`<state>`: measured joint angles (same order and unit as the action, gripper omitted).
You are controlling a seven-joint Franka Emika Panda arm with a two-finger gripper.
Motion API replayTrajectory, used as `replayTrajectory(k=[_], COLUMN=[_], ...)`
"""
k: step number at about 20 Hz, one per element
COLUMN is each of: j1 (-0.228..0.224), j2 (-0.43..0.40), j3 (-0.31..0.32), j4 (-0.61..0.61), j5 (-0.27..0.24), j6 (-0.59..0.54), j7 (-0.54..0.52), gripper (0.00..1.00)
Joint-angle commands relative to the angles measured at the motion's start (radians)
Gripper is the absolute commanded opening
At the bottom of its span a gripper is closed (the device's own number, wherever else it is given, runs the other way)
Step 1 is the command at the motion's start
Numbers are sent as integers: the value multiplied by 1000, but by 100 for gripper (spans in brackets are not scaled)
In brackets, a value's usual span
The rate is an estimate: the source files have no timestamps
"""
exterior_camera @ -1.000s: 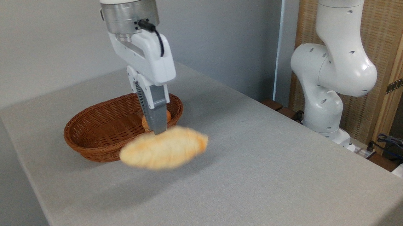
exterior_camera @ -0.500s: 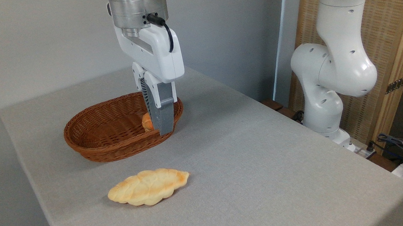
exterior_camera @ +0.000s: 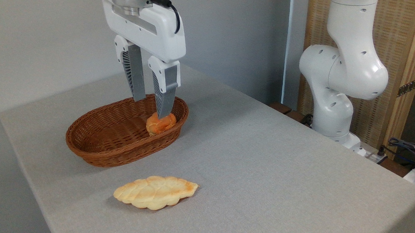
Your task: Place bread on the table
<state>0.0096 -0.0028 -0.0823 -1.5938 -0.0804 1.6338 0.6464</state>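
The bread [exterior_camera: 155, 192], a long pale-yellow braided loaf with a browned top, lies flat on the grey table [exterior_camera: 262, 164] in front of the basket. My gripper [exterior_camera: 150, 107] hangs above the right end of the wicker basket [exterior_camera: 92, 148], well above and behind the loaf. Its two grey fingers stand apart with nothing between them, so it is open.
A small round orange-brown bun [exterior_camera: 160, 123] sits inside the basket at its right end, just below my fingertips. The arm's white base [exterior_camera: 341, 89] stands beyond the table's right edge, with cables [exterior_camera: 409, 150] on the floor beside it.
The bread dropped out of my gripper onto the table and settled there. My gripper then rose, turned and now shows its fingers spread apart.
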Motion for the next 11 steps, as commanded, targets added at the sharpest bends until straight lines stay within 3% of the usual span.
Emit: replayTrajectory(k=[1,11], j1=[9,7], j2=[-5,-3], j3=[-7,1], j4=[-2,0], j5=[-15,-6], j6=[-22,-26], j7=[-7,-8], gripper=[100,100])
